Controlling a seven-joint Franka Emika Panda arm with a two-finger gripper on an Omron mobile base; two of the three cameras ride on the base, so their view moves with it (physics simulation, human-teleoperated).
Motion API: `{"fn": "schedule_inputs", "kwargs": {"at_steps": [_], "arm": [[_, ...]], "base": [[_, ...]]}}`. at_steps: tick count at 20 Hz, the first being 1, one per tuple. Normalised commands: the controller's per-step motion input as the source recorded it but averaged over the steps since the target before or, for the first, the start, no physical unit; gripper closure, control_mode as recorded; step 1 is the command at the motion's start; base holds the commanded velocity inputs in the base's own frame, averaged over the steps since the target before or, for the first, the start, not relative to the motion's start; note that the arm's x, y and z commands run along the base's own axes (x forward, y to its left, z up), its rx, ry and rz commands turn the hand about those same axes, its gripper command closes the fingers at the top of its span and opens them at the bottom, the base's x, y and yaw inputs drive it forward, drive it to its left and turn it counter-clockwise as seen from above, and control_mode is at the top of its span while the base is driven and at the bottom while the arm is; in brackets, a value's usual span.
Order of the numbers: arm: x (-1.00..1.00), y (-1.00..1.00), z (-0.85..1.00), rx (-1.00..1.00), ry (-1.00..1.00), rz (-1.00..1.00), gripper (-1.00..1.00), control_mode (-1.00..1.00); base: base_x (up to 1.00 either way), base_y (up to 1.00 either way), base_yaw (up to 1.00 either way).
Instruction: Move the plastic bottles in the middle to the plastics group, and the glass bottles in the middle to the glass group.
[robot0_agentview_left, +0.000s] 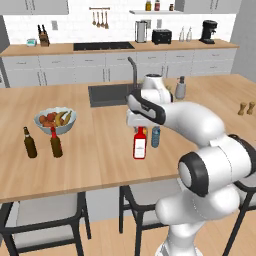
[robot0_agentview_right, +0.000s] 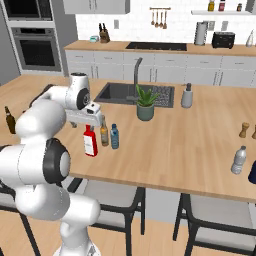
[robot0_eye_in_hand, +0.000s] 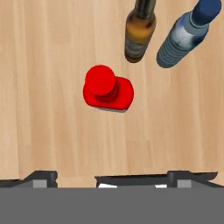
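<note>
Beside the sink (robot0_agentview_left: 107, 94), on the bench (robot0_agentview_left: 95, 150), you have the red bottle (robot0_eye_in_hand: 108, 92) upright, just beside the amber bottle (robot0_eye_in_hand: 140, 33). It's glass: rigid, slick, breakable, so grip the neck squarely. The fingers are open.

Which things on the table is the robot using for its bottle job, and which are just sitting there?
For the job: red bottle, amber bottle, blue bottle, two dark bottles, gripper.

Just sitting: fruit bowl, plant, soap dispenser, shakers.
</note>
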Motion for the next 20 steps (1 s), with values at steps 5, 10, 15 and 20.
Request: {"fn": "schedule_inputs", "kwargs": {"at_steps": [5, 10, 15, 20], "arm": [[0.23, 0.05, -0.06, 0.0, 0.12, 0.0, -1.0, -1.0], [0.2, 0.0, -0.01, 0.0, 0.07, 0.0, -1.0, -1.0], [0.28, 0.0, -0.11, 0.0, 0.05, 0.0, -1.0, -1.0], [0.24, 0.0, -0.16, 0.0, 0.05, 0.0, -1.0, -1.0]], "base": [[0.0, 0.0, 0.0], [0.0, 0.0, 0.0], [0.0, 0.0, 0.0], [0.0, 0.0, 0.0]]}}
